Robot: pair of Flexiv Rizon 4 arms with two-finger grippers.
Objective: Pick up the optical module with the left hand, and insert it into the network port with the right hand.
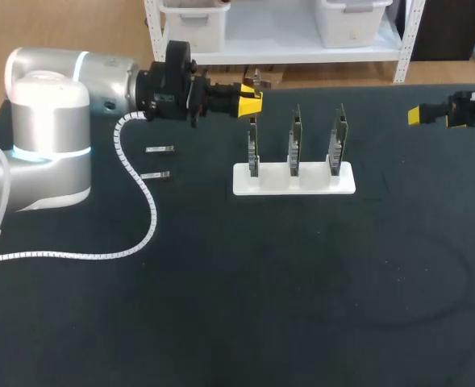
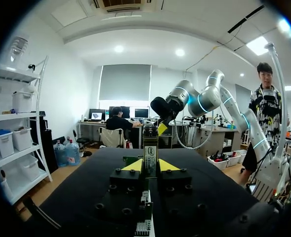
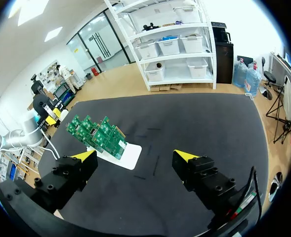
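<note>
Fingers (image 2: pixel 133 166) of the left gripper (image 2: pixel 150 166) are seen drawn narrow. Their yellow tips are pressed from both sides against a slim, upright metal optical module with a white label (image 2: pixel 150 148), which is thus held clear of the black table (image 1: pixel 261 306). The upper length of the module is shown rising above the tips.

In the head view, the left gripper is seen level above the far part of the table and is pointed toward the right arm. It is placed just beside the top of the leftmost of three green circuit boards (image 1: pixel 294 141). These boards are stood upright in a row in a white rectangular stand (image 1: pixel 346 184). The network port cannot be made out on them.

The fingers of the right gripper (image 3: pixel 135 157) are spread wide, and nothing is held between them. This gripper is seen near the far right edge of the table, well apart from the stand and from the left gripper.

Two small grey oblong spare modules (image 1: pixel 160 149) are laid flat on the table between the left arm and the stand, apart from each other. A white spiral-wrapped cable (image 1: pixel 140 211) is draped from the left arm across the table.
</note>
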